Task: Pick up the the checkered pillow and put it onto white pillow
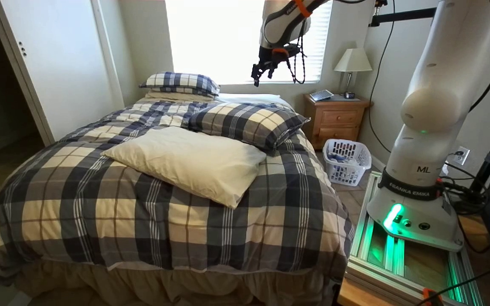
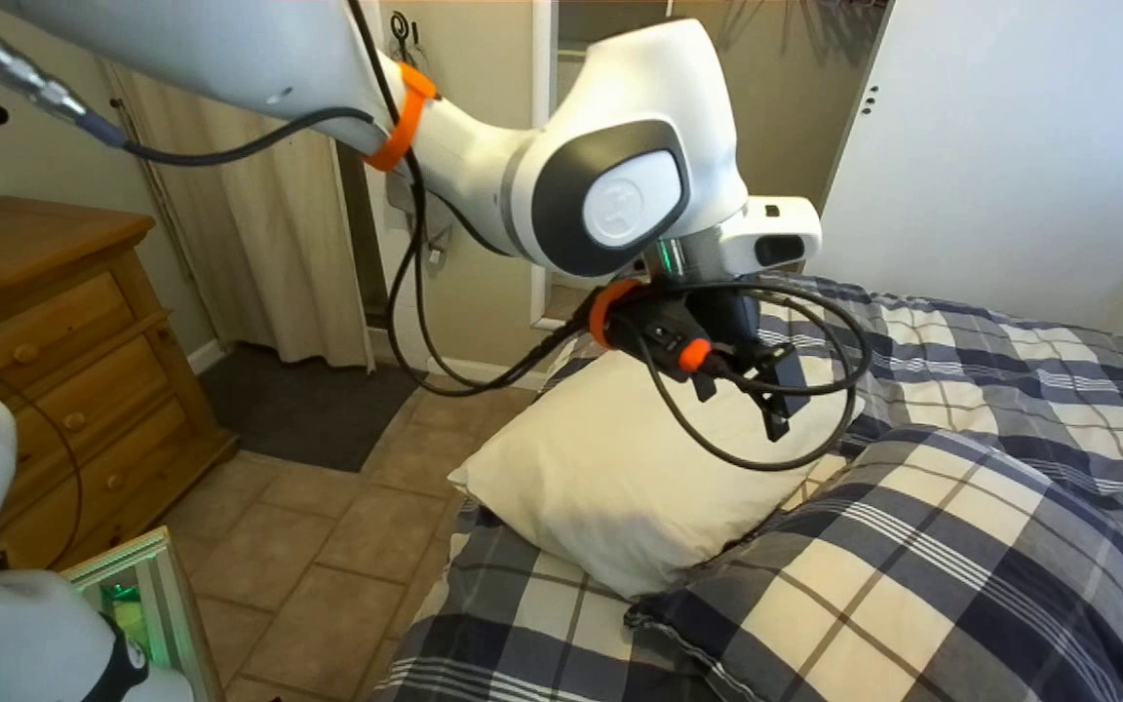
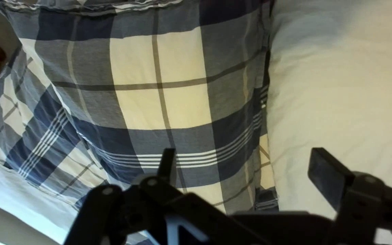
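The checkered pillow (image 1: 249, 121), plump and plaid, lies on the bed against the white pillow (image 1: 189, 159). It also shows in an exterior view (image 2: 912, 575) and in the wrist view (image 3: 162, 81). The white pillow, plain cream and slightly rumpled, lies flat on the bedspread; it shows in an exterior view (image 2: 610, 468) and in the wrist view (image 3: 345, 95). My gripper (image 1: 263, 77) hangs above the bed, apart from both pillows, its fingers spread and empty. In the wrist view the gripper (image 3: 245, 160) spans the gap between the pillows. It also shows in an exterior view (image 2: 742, 408).
A flatter plaid pillow (image 1: 181, 83) lies at the head of the bed. The plaid bedspread (image 1: 164, 229) covers the bed. A nightstand (image 1: 338, 119) with a lamp (image 1: 352, 61) and a white laundry basket (image 1: 347, 170) stand beside it. A wooden dresser (image 2: 84, 370) stands farther off.
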`<action>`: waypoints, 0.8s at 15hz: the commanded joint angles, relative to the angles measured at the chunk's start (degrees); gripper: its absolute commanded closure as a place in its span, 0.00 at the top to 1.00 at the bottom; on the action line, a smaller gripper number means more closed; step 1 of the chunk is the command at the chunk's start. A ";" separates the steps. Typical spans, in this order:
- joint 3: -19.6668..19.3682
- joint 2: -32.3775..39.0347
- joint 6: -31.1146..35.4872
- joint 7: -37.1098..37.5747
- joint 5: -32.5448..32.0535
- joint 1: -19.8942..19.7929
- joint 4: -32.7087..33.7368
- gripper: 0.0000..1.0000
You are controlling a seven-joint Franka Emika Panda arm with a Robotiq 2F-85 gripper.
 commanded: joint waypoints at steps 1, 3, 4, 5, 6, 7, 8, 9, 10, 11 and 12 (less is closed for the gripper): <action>-2.15 7.31 0.45 -1.82 -1.70 0.25 6.61 1.00; -2.95 10.72 3.41 -3.82 1.13 -0.41 8.65 1.00; -3.32 12.22 5.04 -4.66 1.62 -0.68 9.56 1.00; -3.40 13.88 7.52 -6.31 2.80 -1.28 10.32 1.00; -3.11 15.39 9.39 -7.88 4.96 -2.03 11.38 1.00; -2.02 16.11 11.08 -10.00 8.53 -2.98 11.75 1.00; -3.84 13.34 8.62 -6.52 4.47 -0.80 8.95 1.00; -3.66 14.51 9.88 -8.00 6.27 -1.30 9.68 1.00; -3.56 15.33 10.46 -8.69 7.11 -1.57 10.29 1.00; -3.51 15.77 10.57 -8.86 7.34 -1.65 10.73 1.00; -3.45 15.87 10.58 -8.86 7.39 -1.65 10.90 1.00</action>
